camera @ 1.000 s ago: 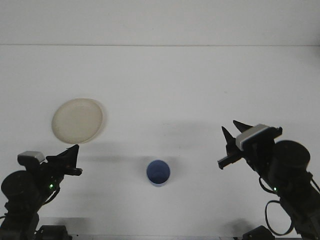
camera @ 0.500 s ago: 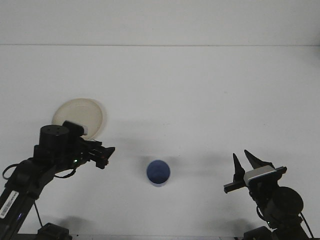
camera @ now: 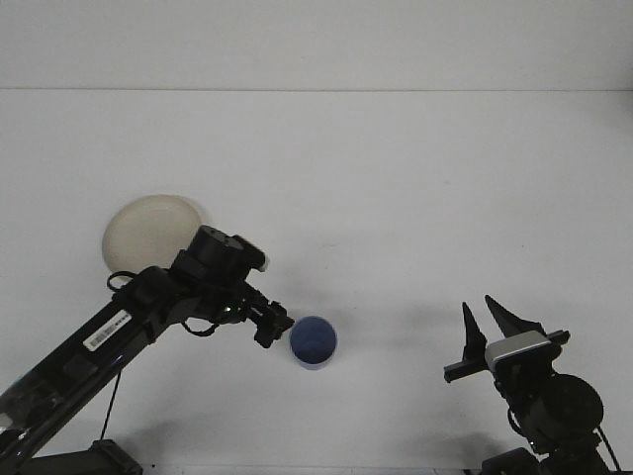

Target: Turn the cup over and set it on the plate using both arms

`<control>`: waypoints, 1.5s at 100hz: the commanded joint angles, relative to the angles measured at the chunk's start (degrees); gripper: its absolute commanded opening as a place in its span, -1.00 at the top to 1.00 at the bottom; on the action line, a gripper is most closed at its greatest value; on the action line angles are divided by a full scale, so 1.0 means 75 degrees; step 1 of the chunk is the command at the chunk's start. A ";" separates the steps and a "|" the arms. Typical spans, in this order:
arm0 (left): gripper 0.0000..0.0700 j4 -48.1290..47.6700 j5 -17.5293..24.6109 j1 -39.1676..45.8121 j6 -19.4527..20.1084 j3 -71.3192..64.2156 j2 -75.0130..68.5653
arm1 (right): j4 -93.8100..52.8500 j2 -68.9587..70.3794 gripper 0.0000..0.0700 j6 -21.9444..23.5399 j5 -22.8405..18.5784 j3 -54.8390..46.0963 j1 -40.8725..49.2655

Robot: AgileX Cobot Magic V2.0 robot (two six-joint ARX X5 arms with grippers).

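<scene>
With my left gripper (camera: 278,326) just beside the blue cup (camera: 314,341), its finger gap unreadable, I judged squaring onto the rim best, my right gripper (camera: 492,324) spread, well apart.

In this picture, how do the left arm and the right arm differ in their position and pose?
The left gripper is stretched out over the table, right beside the blue cup; the right gripper stays raised at the table's near edge, well apart from the cup. The left gripper points sideways toward the cup, while the right gripper points up and away, its fingers spread open. The left arm partly covers the plate; the right covers nothing. Both are black.
</scene>
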 commanded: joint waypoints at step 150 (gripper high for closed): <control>0.96 -0.0624 -0.0889 -0.0799 0.0393 0.2492 0.1947 | 0.0064 0.0012 0.29 0.0082 0.0026 0.0076 0.0006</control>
